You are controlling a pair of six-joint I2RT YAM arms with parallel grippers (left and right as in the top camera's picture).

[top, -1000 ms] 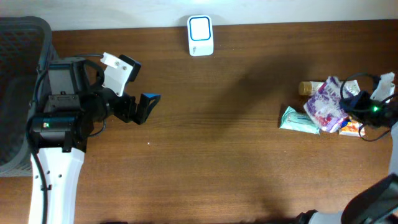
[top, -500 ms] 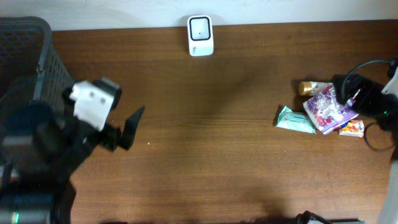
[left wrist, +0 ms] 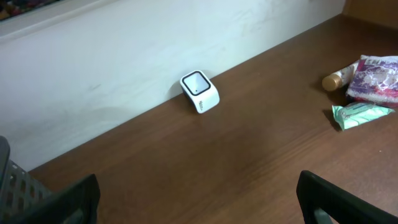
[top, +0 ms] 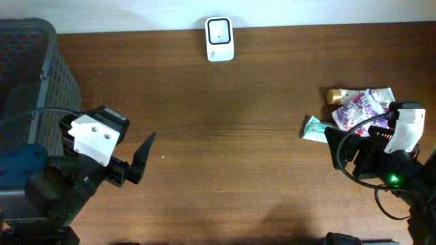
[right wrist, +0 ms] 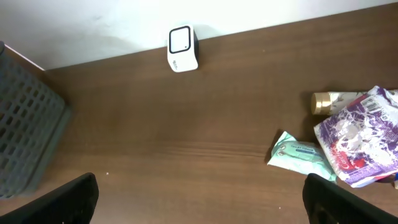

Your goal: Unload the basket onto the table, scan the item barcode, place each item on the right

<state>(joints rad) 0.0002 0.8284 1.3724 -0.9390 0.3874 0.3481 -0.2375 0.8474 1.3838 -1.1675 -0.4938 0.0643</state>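
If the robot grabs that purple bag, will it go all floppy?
Probably floppy: the purple bag looks like thin, crinkled wrapper, so it would likely sag and bend. Its shiny film may be a bit slippery when squeezed. It lies flat next to the green packet, so it should not roll.

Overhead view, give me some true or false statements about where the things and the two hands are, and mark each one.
1. The scanner stands at the far edge of the table. True.
2. The green packet lies in the basket. False: it lies on the table beside the purple packet, far from the basket.
3. The right hand is open and empty. True.
4. The left hand grips the scanner. False: it is open, empty and well apart from it.
5. A tan bottle lies next to the purple packet. True.
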